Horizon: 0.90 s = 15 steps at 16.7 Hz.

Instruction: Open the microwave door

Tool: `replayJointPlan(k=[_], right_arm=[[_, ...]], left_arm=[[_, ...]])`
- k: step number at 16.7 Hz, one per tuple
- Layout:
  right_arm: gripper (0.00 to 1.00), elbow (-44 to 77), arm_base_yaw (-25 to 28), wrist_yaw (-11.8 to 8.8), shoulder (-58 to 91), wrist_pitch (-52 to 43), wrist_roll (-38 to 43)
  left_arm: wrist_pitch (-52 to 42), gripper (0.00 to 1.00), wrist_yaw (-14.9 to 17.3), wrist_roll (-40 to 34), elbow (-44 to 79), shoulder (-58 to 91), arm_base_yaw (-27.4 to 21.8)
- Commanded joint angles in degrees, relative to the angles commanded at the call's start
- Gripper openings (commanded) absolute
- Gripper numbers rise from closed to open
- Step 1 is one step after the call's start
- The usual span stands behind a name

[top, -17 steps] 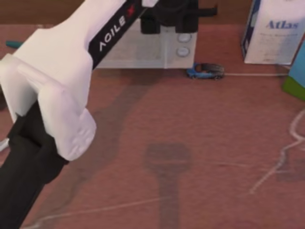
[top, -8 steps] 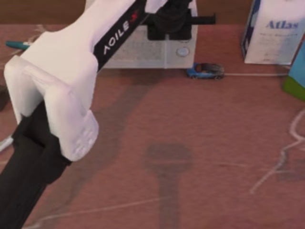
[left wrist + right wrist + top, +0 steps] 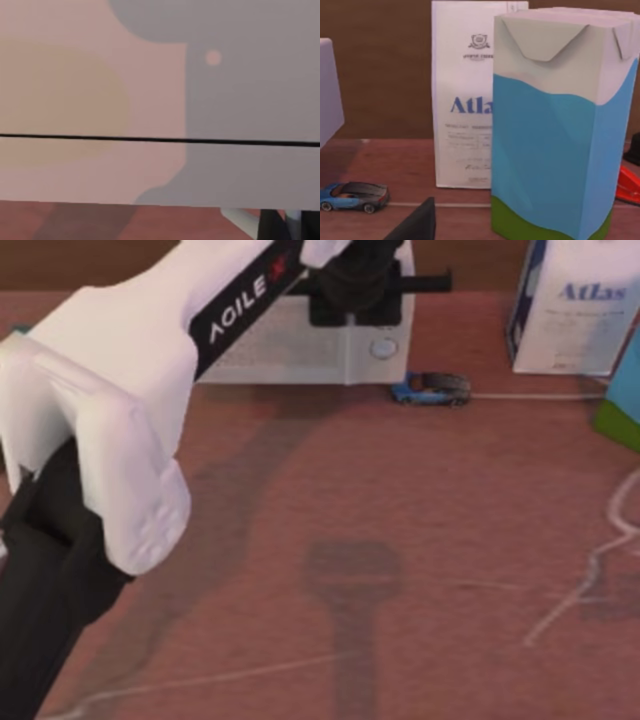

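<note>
The white microwave (image 3: 375,365) stands at the table's far edge, left of centre. Its door (image 3: 280,350), with the speckled grey window, lies flat against the front. One silver knob (image 3: 383,347) shows on the narrow panel beside it. My left arm reaches from the near left, and my left gripper (image 3: 360,290) hangs over the microwave's front top edge, above the knob panel and the door's right end. The left wrist view is filled by a pale microwave surface (image 3: 75,100) crossed by a thin black line. My right gripper (image 3: 420,225) shows only as a dark wedge, at the bottom of the right wrist view.
A small blue toy car (image 3: 430,390) sits just right of the microwave. A white "Atlas" carton (image 3: 575,305) stands at the far right. A blue-and-green carton (image 3: 555,130) stands in front of it, near the right edge. Pale scratch lines mark the brown table (image 3: 420,520).
My left gripper moved down over the microwave's front top edge, covering the upper knob, and the arm's big white link swung slightly left. The door looks unmoved.
</note>
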Motion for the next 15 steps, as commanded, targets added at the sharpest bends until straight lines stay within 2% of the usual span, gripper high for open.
replayJointPlan(k=[6, 15], right_arm=[[1.00, 0.0, 0.0, 0.0, 0.0, 0.0, 0.0], [1.00, 0.0, 0.0, 0.0, 0.0, 0.0, 0.0]], left_arm=[[8.5, 0.00, -0.6, -1.0, -17.2, -7.8, -0.2], [9.7, 0.00, -0.7, -1.2, -18.9, -8.9, -0.3]])
